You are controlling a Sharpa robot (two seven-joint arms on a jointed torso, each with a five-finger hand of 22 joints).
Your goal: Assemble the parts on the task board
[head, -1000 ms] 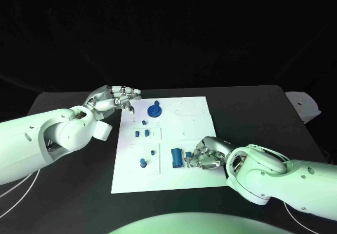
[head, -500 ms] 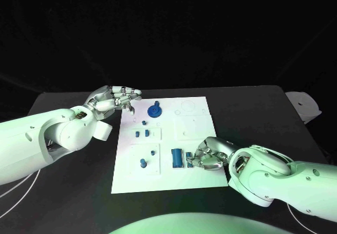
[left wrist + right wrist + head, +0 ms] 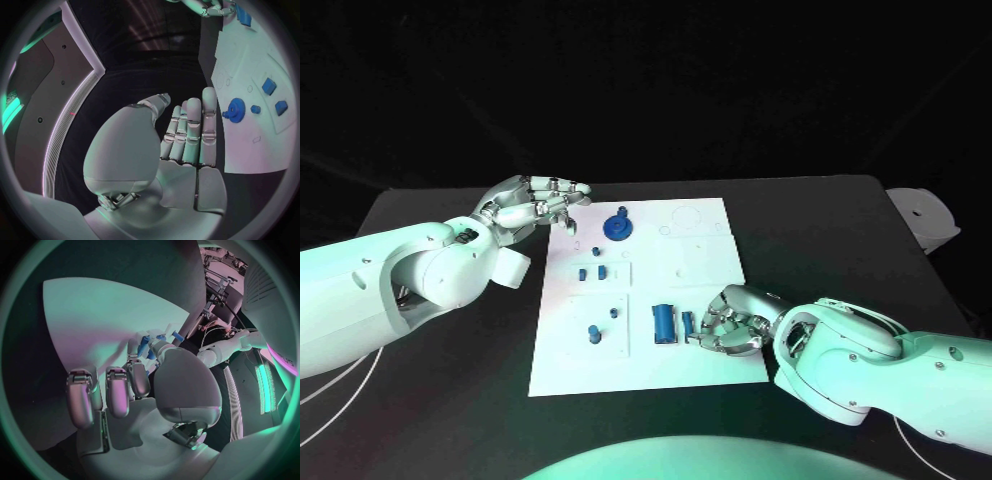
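The white task board lies mid-table. On it are a blue gear, small blue parts below it, and two more at the lower left. A thick blue cylinder lies beside a slim blue part. My right hand hovers above the board's right side, holding nothing. My left hand hovers at the board's far left corner, fingers straight and side by side, holding nothing; its wrist view shows the gear just past the fingertips.
A white object sits at the table's right edge. Bare black table surrounds the board on all sides. The board's upper right has empty outlined slots.
My right hand has moved slightly toward the near right above the board. The left hand has not moved.
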